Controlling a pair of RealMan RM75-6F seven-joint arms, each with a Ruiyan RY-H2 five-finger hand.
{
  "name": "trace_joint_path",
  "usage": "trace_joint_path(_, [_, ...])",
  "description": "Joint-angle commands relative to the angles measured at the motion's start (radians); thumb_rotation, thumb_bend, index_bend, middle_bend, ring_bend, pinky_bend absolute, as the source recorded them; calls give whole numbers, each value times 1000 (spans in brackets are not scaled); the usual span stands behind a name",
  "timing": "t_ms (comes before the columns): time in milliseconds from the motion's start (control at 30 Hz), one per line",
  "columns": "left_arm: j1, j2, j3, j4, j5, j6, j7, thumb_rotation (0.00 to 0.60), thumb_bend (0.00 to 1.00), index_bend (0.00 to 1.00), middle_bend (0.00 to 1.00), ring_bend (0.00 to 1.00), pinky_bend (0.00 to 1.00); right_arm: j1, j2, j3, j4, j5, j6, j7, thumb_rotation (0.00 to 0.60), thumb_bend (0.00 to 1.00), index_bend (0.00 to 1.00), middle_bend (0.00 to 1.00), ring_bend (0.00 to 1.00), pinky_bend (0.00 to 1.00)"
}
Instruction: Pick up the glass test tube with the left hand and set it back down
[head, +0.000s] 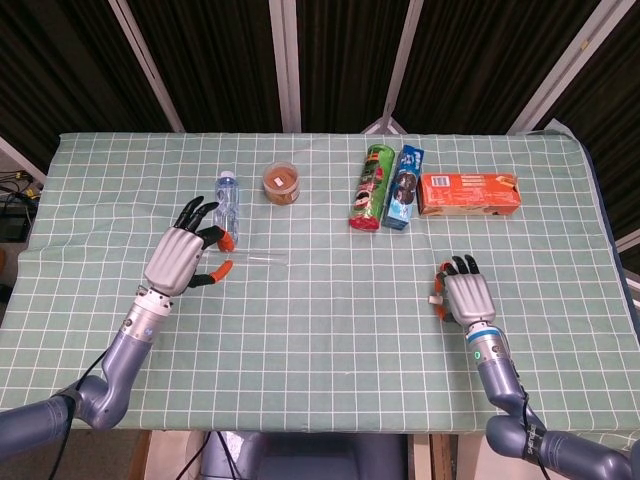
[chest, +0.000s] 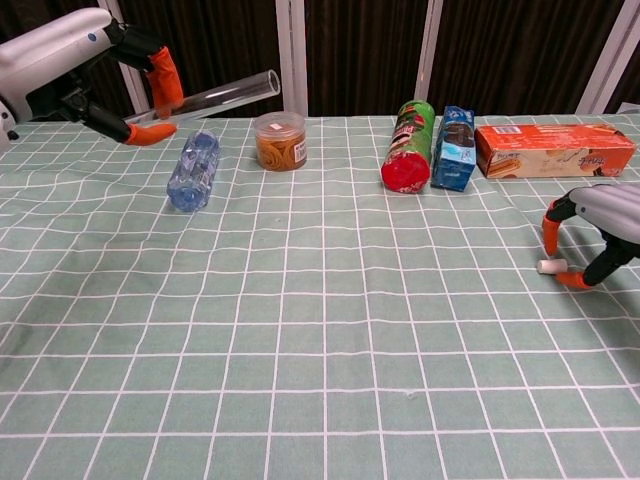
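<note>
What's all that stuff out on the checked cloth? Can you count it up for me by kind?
Tubes and bottles: 2, glass test tube, water bottle
Snack cans and tubs: 2, green can, small tub
Boxes: 2, blue, orange
Small white piece: 1
Total: 7

The left hand (head: 178, 260) is raised, its orange-tipped fingers (chest: 163, 77) pinched together. The right hand (head: 467, 297) sits low, palm down, fingers curled loosely.

A pale green cloth with a white grid (head: 330, 330) covers the worktop edge to edge. Behind its far edge hang dark ribbed panels (head: 220, 60) divided by slanting pale metal struts (head: 285, 60). Cables (head: 15, 185) trail off the left edge.
</note>
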Motion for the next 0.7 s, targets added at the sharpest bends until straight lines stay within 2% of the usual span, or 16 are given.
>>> trace_joint_path(33, [1, -1, 0, 2, 0, 0, -3, 600, 584, 606, 565, 119, 0, 0, -2, -1, 4, 7, -1, -6, 600, 333, 505, 265, 119, 82])
trace_joint_path(300, [1, -1, 1, 7, 2, 0, -6, 600, 584, 606, 565, 119, 0, 1, -6, -1, 7, 17, 4, -11, 600, 355, 550, 283, 121, 81])
trace_joint_path(700, [4, 0, 2, 2, 3, 3, -7, 600, 584, 605, 564, 120, 0, 3, -11, -4, 5, 19, 9, -12, 600, 358, 560, 285, 121, 82])
